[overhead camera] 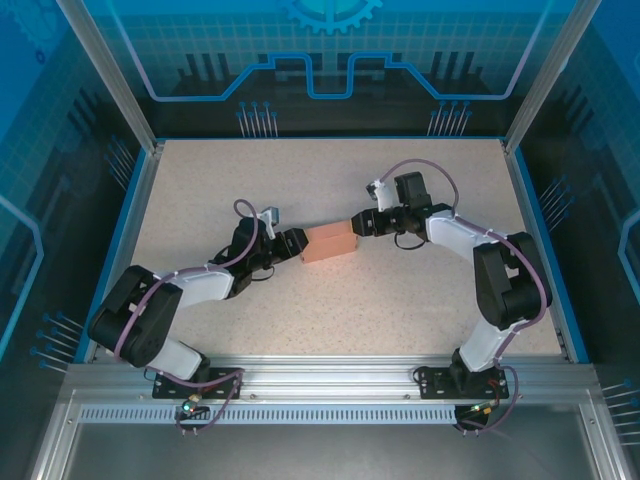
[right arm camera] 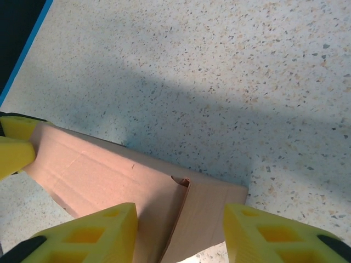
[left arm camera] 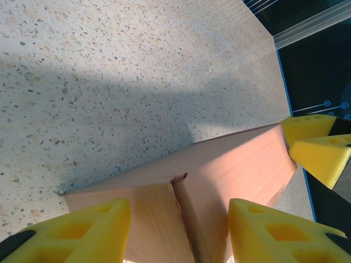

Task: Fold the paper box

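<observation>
Paper box (overhead camera: pixel 329 242), folded up, lying on table (overhead camera: pixel 300 180) between left gripper (overhead camera: pixel 297 245) and right gripper (overhead camera: pixel 358 224), one at each end, both with fingers spread apart.

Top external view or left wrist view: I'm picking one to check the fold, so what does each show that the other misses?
Top external gives the layout: both arms reaching in, the left gripper and right gripper at opposite ends of the paper box, mid-way across the table. Left wrist gives close detail: the seam where two flaps meet on the box's near end, flanked by its own yellow fingers. Both show the pink box formed into a block on the speckled table, a gripper at each end.
</observation>
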{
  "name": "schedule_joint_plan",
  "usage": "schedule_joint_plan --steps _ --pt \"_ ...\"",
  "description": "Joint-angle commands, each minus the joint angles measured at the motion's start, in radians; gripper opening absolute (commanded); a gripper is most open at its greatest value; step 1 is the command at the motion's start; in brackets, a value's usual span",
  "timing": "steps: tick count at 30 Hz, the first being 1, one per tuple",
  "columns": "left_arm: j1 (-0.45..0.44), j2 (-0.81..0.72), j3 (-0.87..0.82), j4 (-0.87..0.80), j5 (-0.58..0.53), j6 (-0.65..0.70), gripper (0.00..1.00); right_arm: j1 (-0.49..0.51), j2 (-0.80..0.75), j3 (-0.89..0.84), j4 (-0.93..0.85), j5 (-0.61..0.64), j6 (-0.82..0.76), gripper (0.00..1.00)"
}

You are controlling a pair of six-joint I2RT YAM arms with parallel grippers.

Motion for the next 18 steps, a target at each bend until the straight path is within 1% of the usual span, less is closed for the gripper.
schedule_joint_plan --steps 1,7,14,18 --pt "0.0 -0.009 0.019 -0.062 -0.001 0.02 0.51 0.0 -0.012 0.0 0.025 -0.081 0.044 0.47" --pt "0.0 0.005 0.026 -0.051 0.009 0.014 0.49 0.009 0.004 -0.019 0.078 -0.124 0.079 0.46" --pt "0.002 0.025 0.085 -0.037 0.023 0.0 0.41 0.012 0.007 0.014 0.084 -0.118 0.092 0.46" --pt "0.012 0.046 0.145 -0.044 0.023 0.006 0.4 0.014 0.022 0.043 0.099 -0.112 0.108 0.45"
